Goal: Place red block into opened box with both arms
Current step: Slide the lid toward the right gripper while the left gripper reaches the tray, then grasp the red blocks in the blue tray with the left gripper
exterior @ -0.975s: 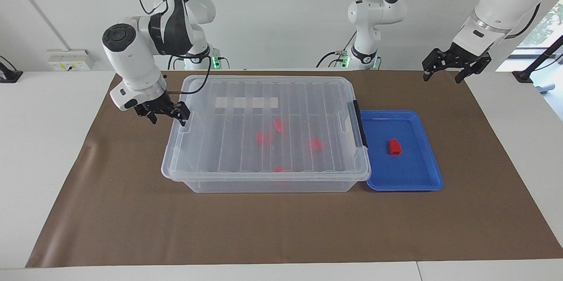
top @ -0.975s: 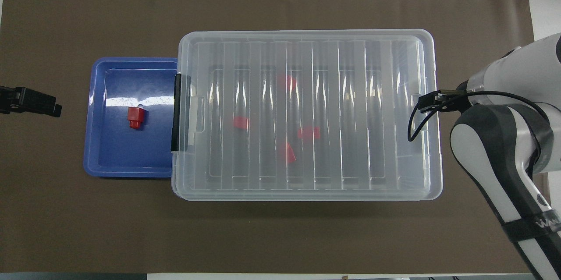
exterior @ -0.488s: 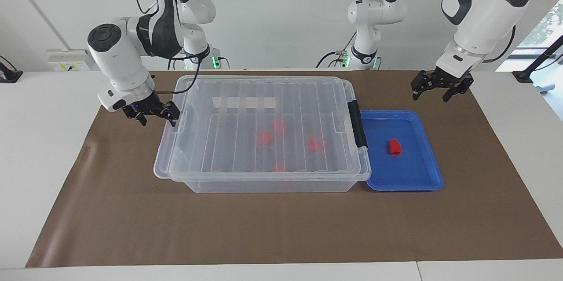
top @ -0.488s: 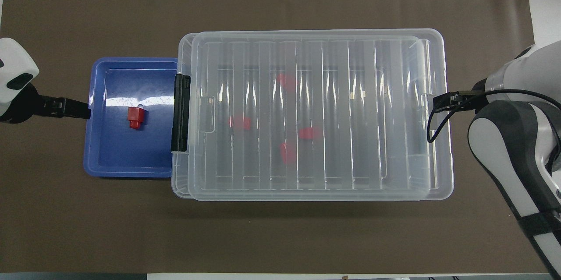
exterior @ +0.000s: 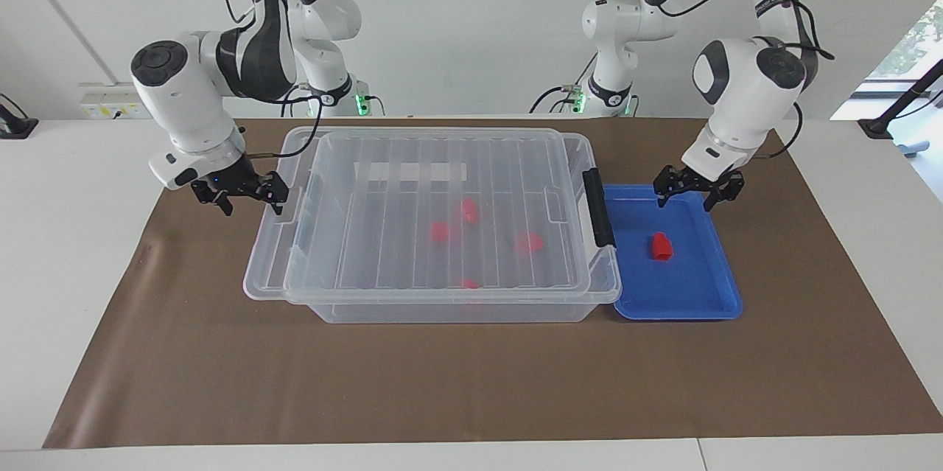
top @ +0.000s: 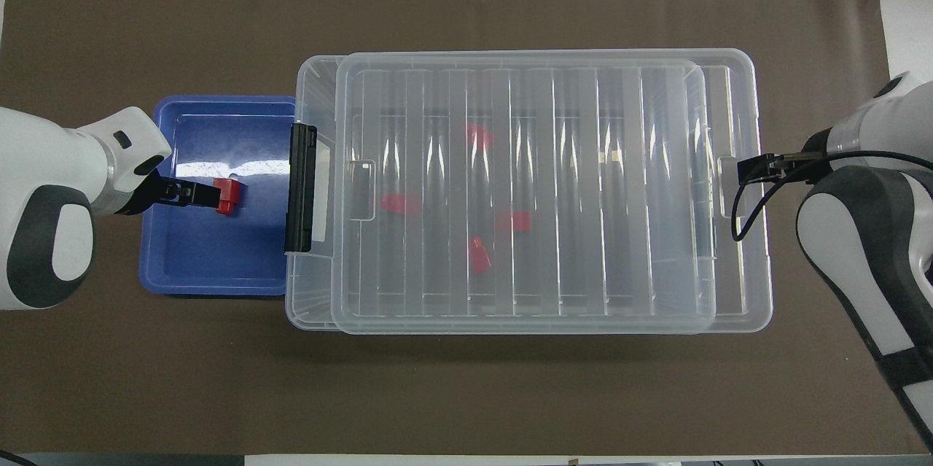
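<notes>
Right gripper (exterior: 243, 194): at lid (exterior: 412, 183) edge, fingers spread, grasp not discernible. Left gripper (exterior: 696, 187): released, over blue tray (exterior: 707, 301). Box (exterior: 457, 309): long axis along table, black latch (exterior: 598, 207) toward tray; lid slid toward right arm's end. Red block (exterior: 661, 247): in tray, long axis toward robots. Four red pieces (exterior: 440, 231): blurred through ribbed lid.

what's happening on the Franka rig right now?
The right gripper is at the end of the lid, which sits shifted off the box toward the right arm's end. The left gripper hangs open over the blue tray, above the red block, not touching it. Four red pieces lie in the box.
</notes>
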